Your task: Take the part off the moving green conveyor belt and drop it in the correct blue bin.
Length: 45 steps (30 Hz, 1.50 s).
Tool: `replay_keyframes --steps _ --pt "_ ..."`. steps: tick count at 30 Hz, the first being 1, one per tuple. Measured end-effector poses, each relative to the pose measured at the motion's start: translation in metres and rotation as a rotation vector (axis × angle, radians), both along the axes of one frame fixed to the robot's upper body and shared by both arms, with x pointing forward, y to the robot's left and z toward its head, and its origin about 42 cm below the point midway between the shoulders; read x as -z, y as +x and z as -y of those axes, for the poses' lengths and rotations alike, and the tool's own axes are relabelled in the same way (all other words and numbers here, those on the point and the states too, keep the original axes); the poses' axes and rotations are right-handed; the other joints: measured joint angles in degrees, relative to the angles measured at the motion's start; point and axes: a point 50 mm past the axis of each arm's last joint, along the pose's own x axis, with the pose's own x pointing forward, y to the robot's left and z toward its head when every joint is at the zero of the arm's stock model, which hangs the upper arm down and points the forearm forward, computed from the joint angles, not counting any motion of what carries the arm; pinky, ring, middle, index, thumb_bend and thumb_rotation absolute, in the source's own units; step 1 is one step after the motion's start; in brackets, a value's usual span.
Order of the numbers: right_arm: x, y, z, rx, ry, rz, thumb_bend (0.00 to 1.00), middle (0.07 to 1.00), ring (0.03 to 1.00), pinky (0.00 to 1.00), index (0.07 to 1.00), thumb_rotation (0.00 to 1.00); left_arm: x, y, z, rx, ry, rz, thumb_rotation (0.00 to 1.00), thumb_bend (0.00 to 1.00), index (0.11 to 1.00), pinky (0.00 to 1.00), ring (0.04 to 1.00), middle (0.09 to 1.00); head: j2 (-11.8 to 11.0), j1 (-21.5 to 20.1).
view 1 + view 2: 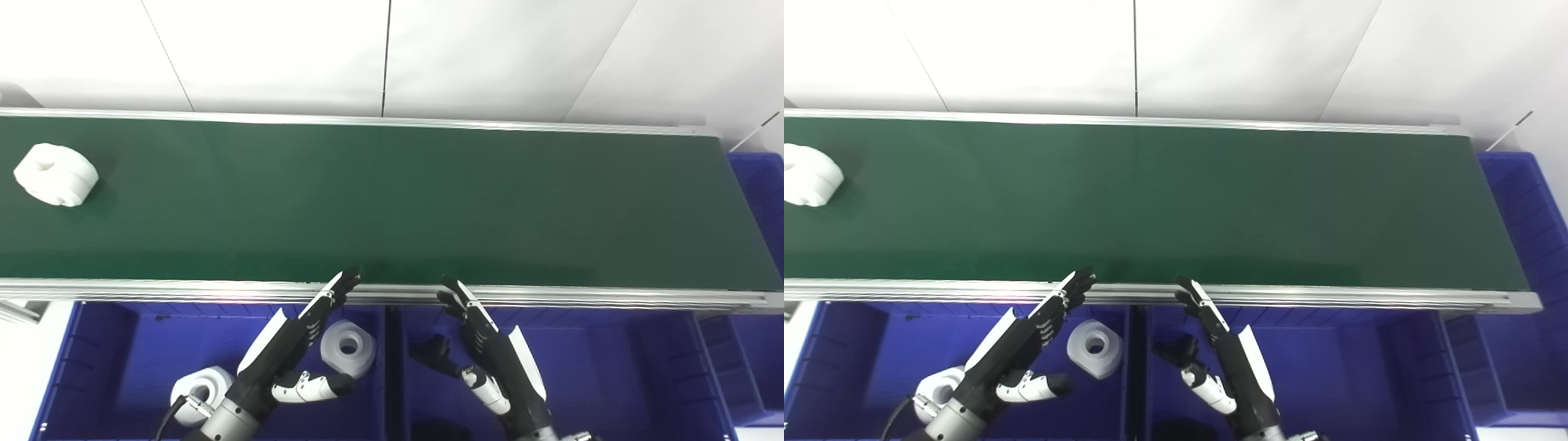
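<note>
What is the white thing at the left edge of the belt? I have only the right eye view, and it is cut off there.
Observer: The left eye view shows the white part whole: a chunky block with a round hole in its top.
Operator: Is any belt visible beyond it, on its left?
Observer: Yes, a narrow strip of the green belt shows to the left of it, so it lies fully on the belt.
</note>
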Motion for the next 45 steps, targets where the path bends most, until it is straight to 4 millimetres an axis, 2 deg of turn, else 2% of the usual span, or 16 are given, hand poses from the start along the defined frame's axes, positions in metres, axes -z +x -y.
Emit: replay_keyframes --steps 7,16,25,27,34,44,45 --pt "0.000 0.000 0.000 -0.001 0.000 0.000 0.90 0.965 0.912 0.91 0.936 0.98 0.000 0.000 0.000 0.001 0.002 0.001 0.67 0.82 1.000 0.99 0.996 0.973 0.00 0.09" --pt "0.000 0.000 0.001 -0.003 0.001 -0.002 0.93 0.969 0.919 0.91 0.939 0.99 0.000 -0.002 0.003 -0.023 -0.009 0.013 0.79 0.84 0.964 0.95 0.974 0.951 0.00 0.61" --pt "-0.002 0.000 -0.003 0.011 0.004 0.016 0.93 0.977 0.937 0.89 0.946 1.00 0.001 -0.005 0.010 -0.114 -0.049 0.077 0.87 0.84 0.972 0.97 0.990 0.972 -0.09 1.05" --pt "-0.003 0.001 -0.003 0.020 0.007 0.033 0.91 0.975 0.932 0.88 0.954 1.00 0.000 -0.006 0.007 -0.126 -0.048 0.094 0.86 0.83 0.972 0.93 0.972 0.963 -0.18 1.32" --pt "0.001 0.003 0.001 0.050 0.003 0.057 0.89 0.977 0.936 0.88 0.952 1.00 -0.001 -0.006 -0.007 -0.185 -0.067 0.119 0.87 0.82 0.997 0.95 0.977 0.978 -0.70 1.67" --pt "0.006 0.006 0.003 0.057 0.000 0.057 0.88 0.978 0.938 0.89 0.957 1.00 0.007 -0.008 -0.006 -0.192 -0.069 0.094 0.84 0.82 0.990 0.95 0.966 0.972 -1.58 2.99" --pt "0.009 0.006 0.003 0.055 -0.002 0.049 0.88 0.978 0.938 0.89 0.957 1.00 0.007 -0.008 -0.006 -0.193 -0.071 0.093 0.84 0.82 0.989 0.95 0.966 0.971 -2.28 3.68"
